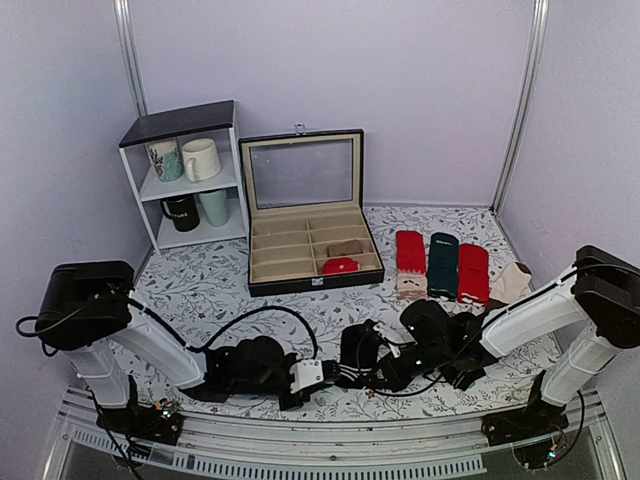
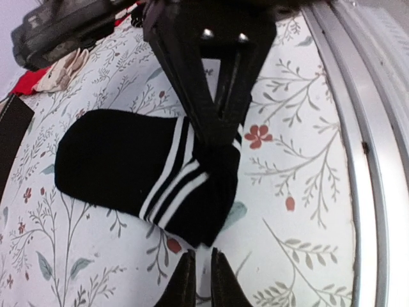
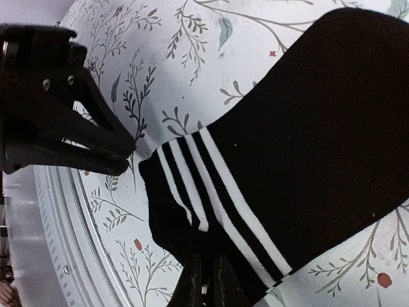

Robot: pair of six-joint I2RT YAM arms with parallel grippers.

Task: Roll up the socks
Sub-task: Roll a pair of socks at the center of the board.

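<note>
The right gripper (image 3: 206, 281) is clamped on the cuff of the socks (image 2: 108, 160), which lie flat on the table (image 2: 307, 204) near its front edge, while the left gripper (image 2: 202, 275) is just starting to open, empty, beside them, so I'd expect a one-sided roll to start skewed.

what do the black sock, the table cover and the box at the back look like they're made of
Black sock: soft knitted fabric, matte, with white bands; it folds limply.
Table cover: probably printed cloth or vinyl, with a flat floral pattern and low sheen.
Box: black leather-look shell, beige fabric-like lining, clear lid panel, likely glass or plastic.
</note>
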